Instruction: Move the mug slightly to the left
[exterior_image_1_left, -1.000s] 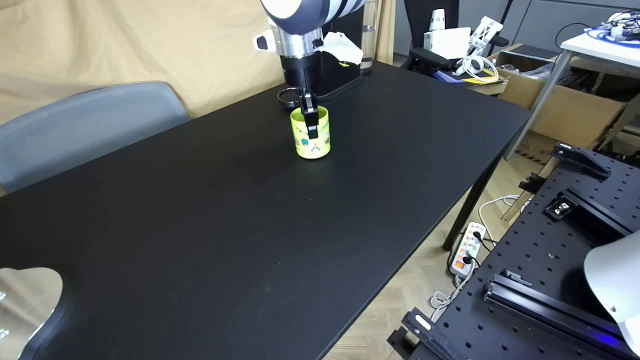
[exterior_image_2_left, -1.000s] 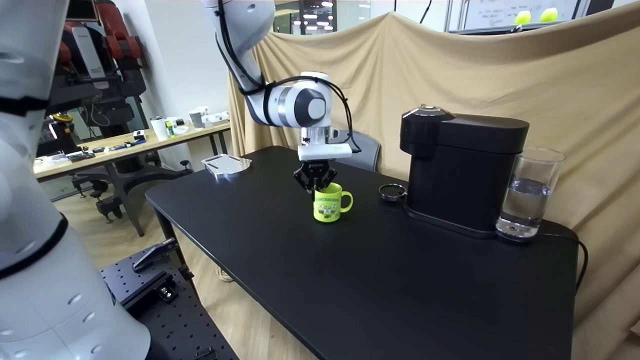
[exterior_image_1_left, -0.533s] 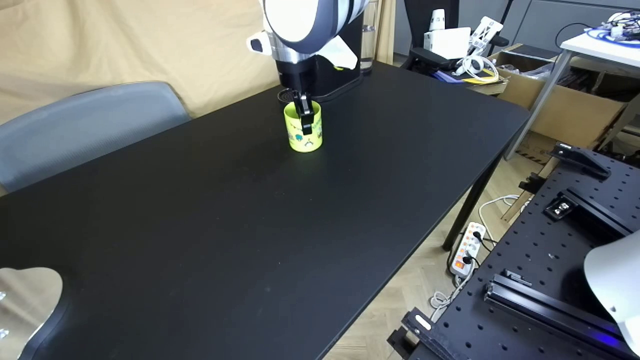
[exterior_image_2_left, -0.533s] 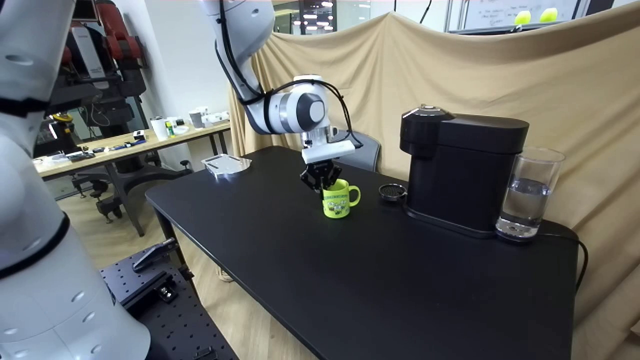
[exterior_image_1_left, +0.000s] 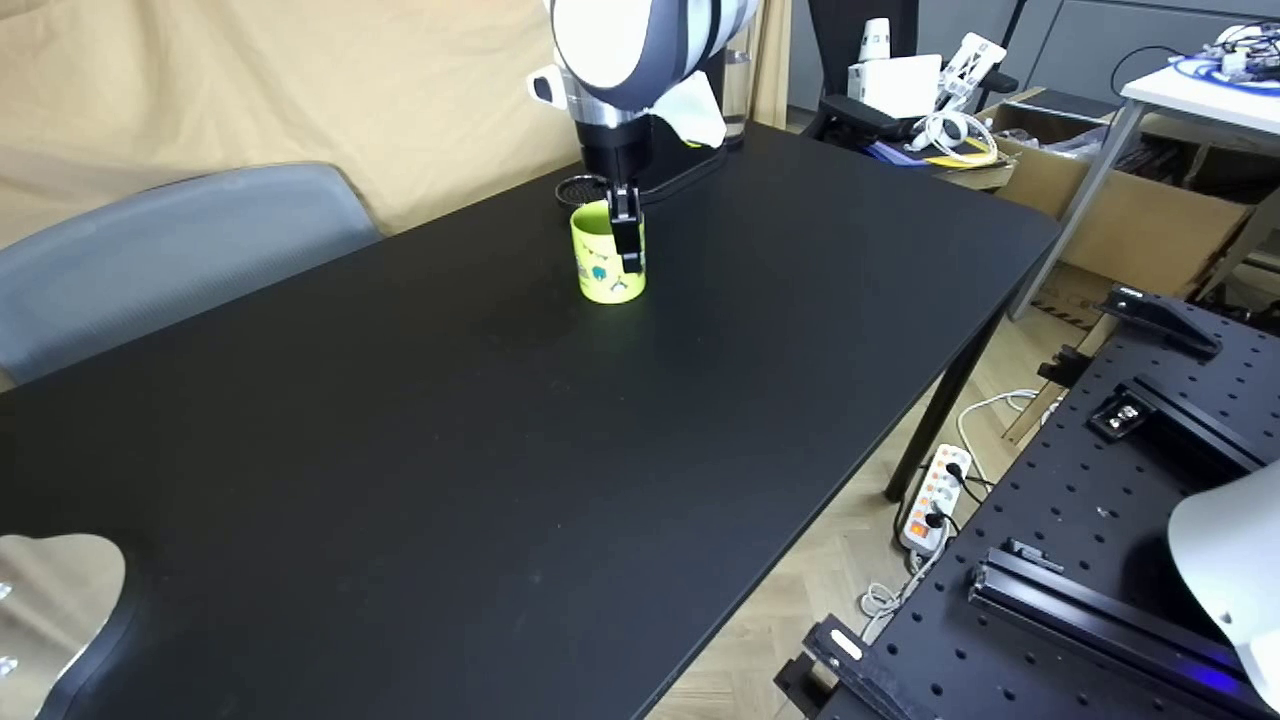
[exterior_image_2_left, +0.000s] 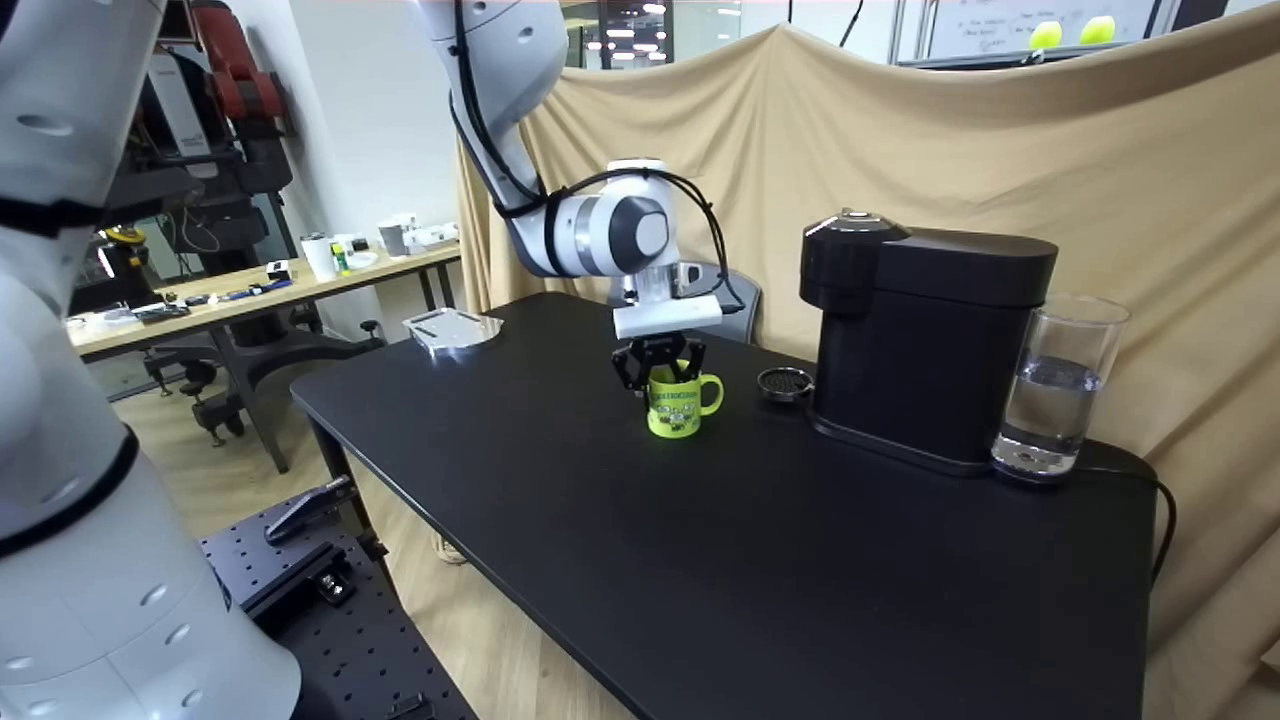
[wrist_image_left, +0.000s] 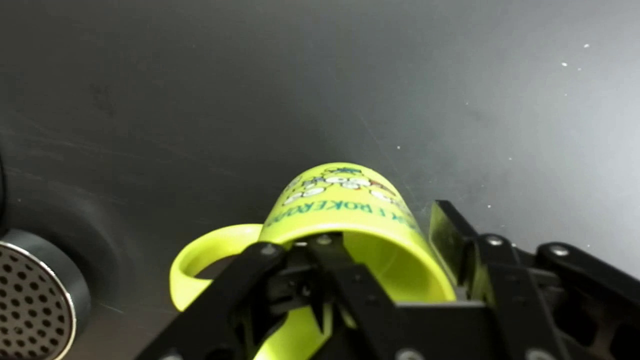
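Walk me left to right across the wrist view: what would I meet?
Round dark silver-rimmed perforated tray → yellow-green looped handle → printed body of the bright yellow-green cylindrical mug → black gripper finger outside the mug.

Mug (wrist_image_left: 345, 207) partly hidden behind tool (wrist_image_left: 386, 227)

— Looks bright yellow-green on the mug (wrist_image_left: 345, 200). Any pattern?

— Carries a line of blue-green capitals, plus white-eyed cartoon faces.

— And on the gripper (wrist_image_left: 385, 228)?

— Mostly black; black too across the table (exterior_image_2_left: 850, 600), flecked white in the wrist view.

— On the far side?

— Runs tan along the curtain (exterior_image_2_left: 950, 160), blue-grey over the chair (exterior_image_1_left: 180, 260).

— To the right, in an exterior view?

— Black also on the coffee machine (exterior_image_2_left: 925, 350).

— And for the round grate (wrist_image_left: 30, 300)?

— Shows dark holes in rows, edged silver.
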